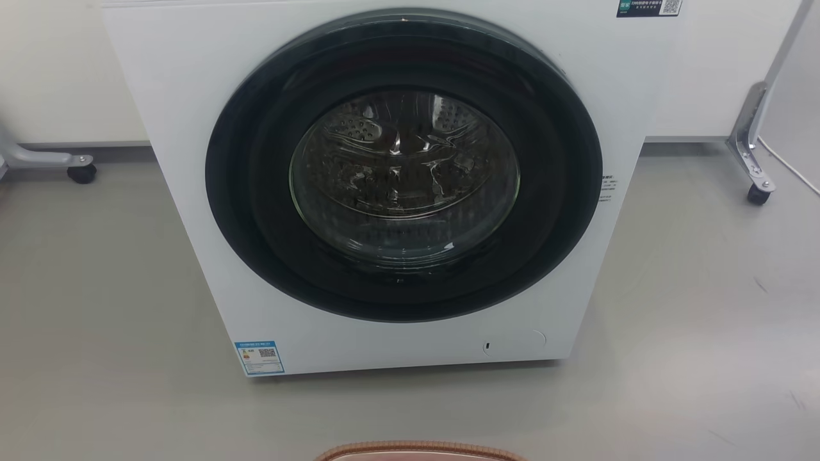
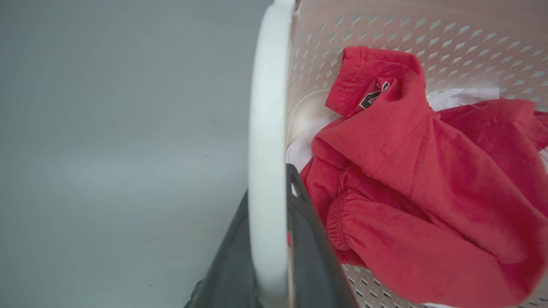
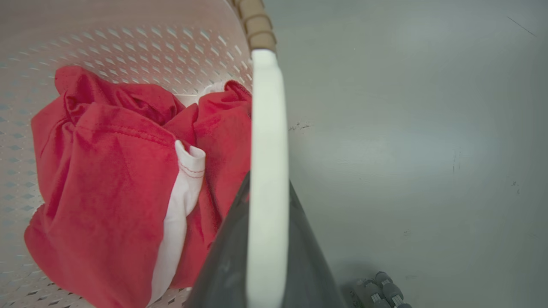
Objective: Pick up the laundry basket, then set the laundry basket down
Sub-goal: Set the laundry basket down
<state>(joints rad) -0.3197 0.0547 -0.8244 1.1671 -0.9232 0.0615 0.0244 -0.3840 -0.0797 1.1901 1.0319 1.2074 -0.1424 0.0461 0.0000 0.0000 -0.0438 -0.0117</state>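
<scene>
left gripper (image 2: 269,188): clamped on left handle (image 2: 267,128), one dark finger each side of the white bar, no gap.
right gripper (image 3: 269,184): clamped on right handle (image 3: 267,128), a finger each side.
basket (image 1: 416,451): held at both ends between the grippers; head view catches its brown rim at the bottom edge. On floor or lifted: cannot tell.
blue label (image 1: 259,357): lower left of washer (image 1: 192,96) front, QR code, print too small to read.
top sticker (image 1: 648,8): dark, QR code, cut by the frame, text unreadable.
side print (image 1: 608,189): a few grey lines right of door (image 1: 403,301), unreadable.
patch (image 2: 372,97): black-white emblem on red garment (image 2: 406,179), half folded under, unreadable.
red garment: in basket, just inboard of both grippers.
white cloth (image 2: 462,97): under the red, against the perforated wall.
door: dark ring, glass looks shut, drum behind.
flap (image 1: 516,342): round, lower right of washer.
casters (image 1: 82,171): on metal legs either side of washer.
floor (image 2: 107,149): grey, outboard of each gripper.
ribbed part (image 3: 381,291): grey, just outboard of right gripper, unclear what.
in the way: washer straight ahead of basket rim, apart from it.
</scene>
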